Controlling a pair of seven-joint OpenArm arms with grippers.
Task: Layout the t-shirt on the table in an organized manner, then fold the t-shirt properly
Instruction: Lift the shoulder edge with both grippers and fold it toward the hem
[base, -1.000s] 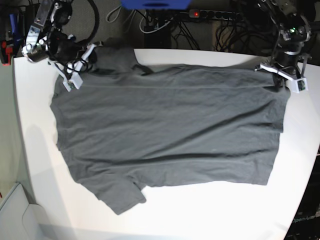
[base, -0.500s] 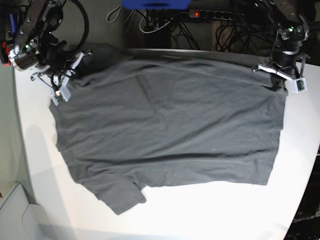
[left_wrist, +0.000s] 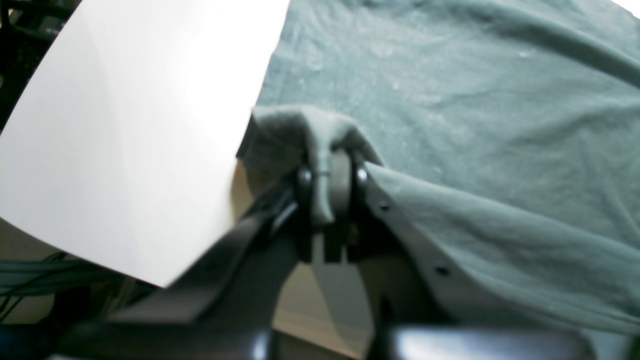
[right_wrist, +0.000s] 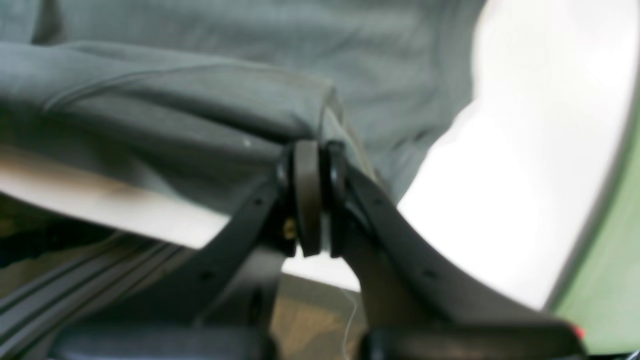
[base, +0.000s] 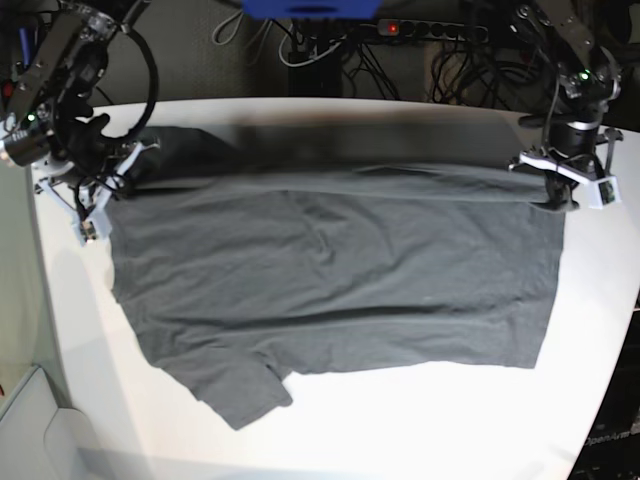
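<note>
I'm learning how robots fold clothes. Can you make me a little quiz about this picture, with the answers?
1. True or false: both grippers are pinching the t-shirt.
2. What is the shirt lying on? A) a bed B) the table C) the floor
3. Fill in: the sleeve nearest the camera lies ____ on the table.

Key:
1. True. The left gripper and the right gripper are each shut on cloth.
2. B
3. flat

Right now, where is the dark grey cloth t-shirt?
In the base view the dark grey cloth t-shirt lies spread across the white table, its far edge lifted between the left gripper and right gripper.
</note>
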